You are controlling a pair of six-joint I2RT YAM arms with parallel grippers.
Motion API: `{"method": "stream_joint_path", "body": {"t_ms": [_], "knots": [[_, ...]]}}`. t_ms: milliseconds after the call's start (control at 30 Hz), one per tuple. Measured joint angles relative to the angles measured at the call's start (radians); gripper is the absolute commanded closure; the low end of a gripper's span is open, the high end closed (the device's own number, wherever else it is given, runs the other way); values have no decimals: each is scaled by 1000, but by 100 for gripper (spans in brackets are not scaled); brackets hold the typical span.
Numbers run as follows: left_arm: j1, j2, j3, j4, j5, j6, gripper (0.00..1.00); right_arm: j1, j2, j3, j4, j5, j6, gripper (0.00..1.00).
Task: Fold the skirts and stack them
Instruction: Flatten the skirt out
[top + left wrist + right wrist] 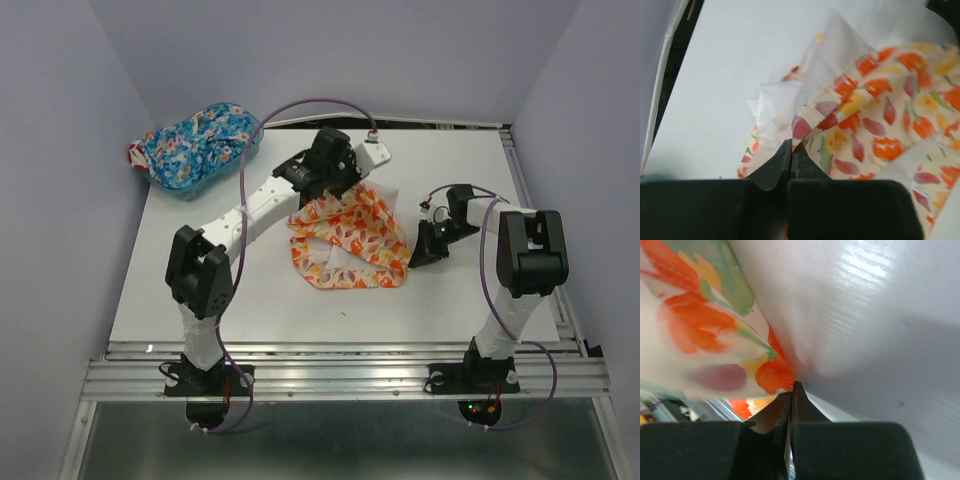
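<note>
At mid-table lies a rumpled cream-yellow fabric skirt [350, 245] with orange-red flowers, its far edge hidden under the left arm's wrist. The left gripper [791, 150] has its jaws pressed together on a fold at that skirt's edge. The right gripper [792, 390] pinches its right side just as tightly (so close that the cloth blurs). Tiny marks on the white lining [920, 187] are too blurred to read. A second skirt [195, 140], bright blue and floral, sits bunched in one translucent blue plastic basket [185, 190] at the far left corner, making two skirts.
</note>
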Motion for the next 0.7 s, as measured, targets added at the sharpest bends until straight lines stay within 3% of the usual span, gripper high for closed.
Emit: {"method": "stream_joint_path", "body": {"t_ms": [233, 333, 433, 500, 533, 600, 667, 700], "knots": [[252, 360, 429, -77, 151, -192, 100, 0, -30, 36, -64, 48, -126, 99], [299, 529, 588, -133, 219, -243, 85, 7, -34, 55, -65, 46, -158, 99], [312, 632, 627, -183, 251, -260, 61, 13, -34, 58, -82, 40, -176, 99], [315, 647, 627, -215, 251, -261, 45, 13, -34, 64, -119, 35, -182, 87], [316, 647, 627, -223, 251, -257, 42, 13, -34, 74, -143, 34, -182, 82], [320, 624, 620, -222, 247, -252, 40, 13, -34, 101, -173, 36, -179, 58], [328, 556, 570, -230, 246, -237, 40, 13, -34, 140, -191, 40, -176, 39], [333, 518, 545, -238, 247, -230, 40, 13, -35, 161, -196, 43, -171, 34]]}}
